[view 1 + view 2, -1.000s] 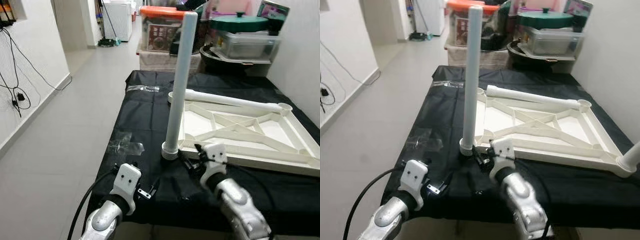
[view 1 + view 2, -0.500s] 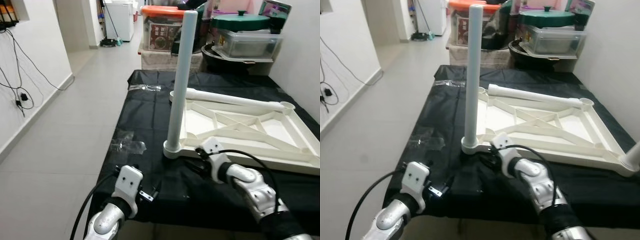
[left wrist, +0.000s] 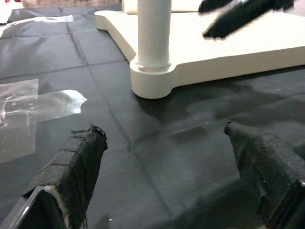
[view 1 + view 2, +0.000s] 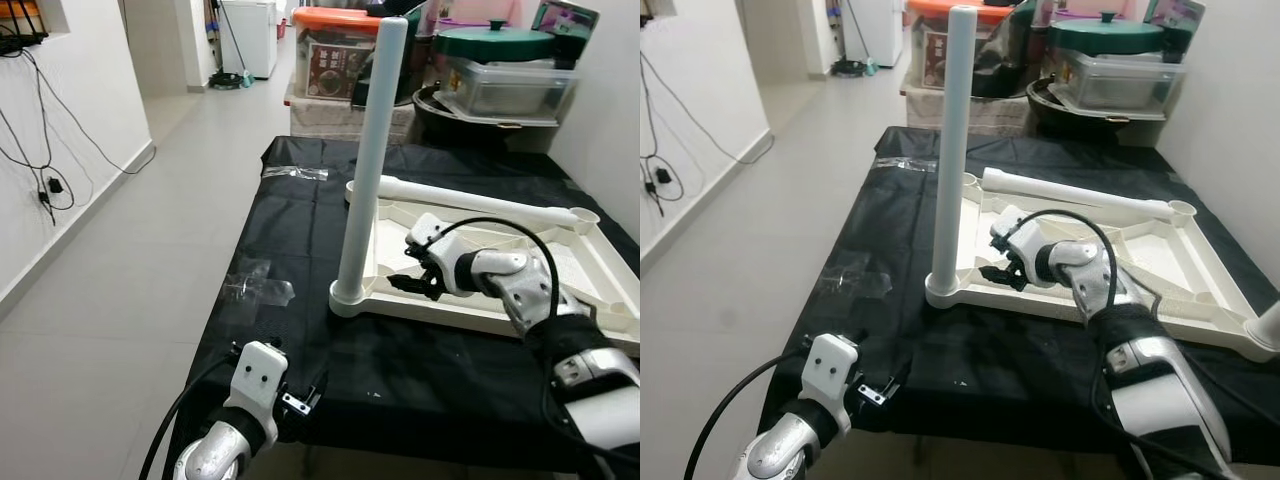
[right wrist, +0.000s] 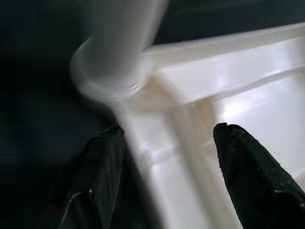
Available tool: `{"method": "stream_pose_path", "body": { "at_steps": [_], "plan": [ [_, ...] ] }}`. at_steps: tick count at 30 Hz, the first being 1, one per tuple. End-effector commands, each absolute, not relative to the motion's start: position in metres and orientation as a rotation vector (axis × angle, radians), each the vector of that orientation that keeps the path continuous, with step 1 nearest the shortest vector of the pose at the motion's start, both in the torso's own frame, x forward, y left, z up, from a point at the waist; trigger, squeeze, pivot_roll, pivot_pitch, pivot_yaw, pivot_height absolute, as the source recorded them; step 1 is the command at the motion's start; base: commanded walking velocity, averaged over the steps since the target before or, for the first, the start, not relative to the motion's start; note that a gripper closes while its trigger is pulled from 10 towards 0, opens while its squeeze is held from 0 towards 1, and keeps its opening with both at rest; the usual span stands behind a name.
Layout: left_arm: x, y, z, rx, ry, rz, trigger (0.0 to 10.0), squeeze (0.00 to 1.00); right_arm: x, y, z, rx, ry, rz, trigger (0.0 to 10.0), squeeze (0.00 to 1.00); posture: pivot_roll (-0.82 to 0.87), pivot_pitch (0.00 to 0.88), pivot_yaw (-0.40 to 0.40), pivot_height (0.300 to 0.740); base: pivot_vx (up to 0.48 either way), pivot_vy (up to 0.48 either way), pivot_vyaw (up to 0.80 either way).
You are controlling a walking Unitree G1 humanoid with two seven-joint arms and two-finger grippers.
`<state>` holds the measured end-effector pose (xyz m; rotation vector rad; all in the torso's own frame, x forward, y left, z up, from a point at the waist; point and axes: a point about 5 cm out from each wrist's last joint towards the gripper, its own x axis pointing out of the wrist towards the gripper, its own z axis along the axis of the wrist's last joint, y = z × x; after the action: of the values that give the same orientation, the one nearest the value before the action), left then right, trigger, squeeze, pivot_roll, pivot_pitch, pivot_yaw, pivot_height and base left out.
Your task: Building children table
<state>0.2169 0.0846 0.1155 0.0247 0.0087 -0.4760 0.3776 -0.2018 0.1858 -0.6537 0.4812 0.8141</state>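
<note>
White table top (image 4: pixel 520 275) lies upside down, centre-right of frame on black cloth (image 4: pixel 300 230), one leg (image 4: pixel 368 160) upright in near-left corner socket (2nd leg (image 4: pixel 470 200) lying across far edge). Right gripper (image 4: pixel 408 283) over frame beside upright leg, fingers apart, holding nothing. Left gripper (image 3: pixel 167 167) lower left, wide open, empty, above cloth.

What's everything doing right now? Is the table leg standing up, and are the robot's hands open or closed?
Tabletop: lying upside down on the black cloth, ribs showing.
Standing leg: upright in the tabletop's near-left corner socket.
Loose leg: lying flat along the tabletop's far edge.
Right hand: open, over the tabletop near the standing leg's base, holding nothing.
Left hand: open, low over the black cloth, holding nothing.
Clear tape: stuck to the cloth.
</note>
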Motion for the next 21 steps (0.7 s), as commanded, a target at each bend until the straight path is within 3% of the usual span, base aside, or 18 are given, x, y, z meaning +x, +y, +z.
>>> {"method": "stream_pose_path", "body": {
  "at_steps": [1,12,14,21],
  "plan": [
    [0.213,0.081,0.116,0.019,0.023,-0.483,10.0,0.0,0.376,-0.203,0.185,-0.683,0.524,0.864,10.0,0.0,0.17,0.0,-0.085,0.74,0.0,0.0,0.0],
    [0.205,0.078,0.121,-0.002,0.029,-0.487,10.0,0.0,0.377,-0.201,0.182,-0.718,0.618,0.963,10.0,0.0,0.16,0.054,-0.096,0.74,0.0,0.0,0.0],
    [0.196,0.075,0.128,-0.024,0.025,-0.489,10.0,0.0,0.382,-0.199,0.177,-0.802,0.65,0.907,10.0,0.0,0.16,0.11,-0.108,0.74,0.0,0.0,0.0],
    [0.185,0.072,0.137,-0.043,0.026,-0.489,10.0,0.0,0.391,-0.188,0.186,-0.823,0.605,0.853,10.0,0.0,0.16,0.15,-0.111,0.74,0.0,0.0,0.0]
  ]
}}
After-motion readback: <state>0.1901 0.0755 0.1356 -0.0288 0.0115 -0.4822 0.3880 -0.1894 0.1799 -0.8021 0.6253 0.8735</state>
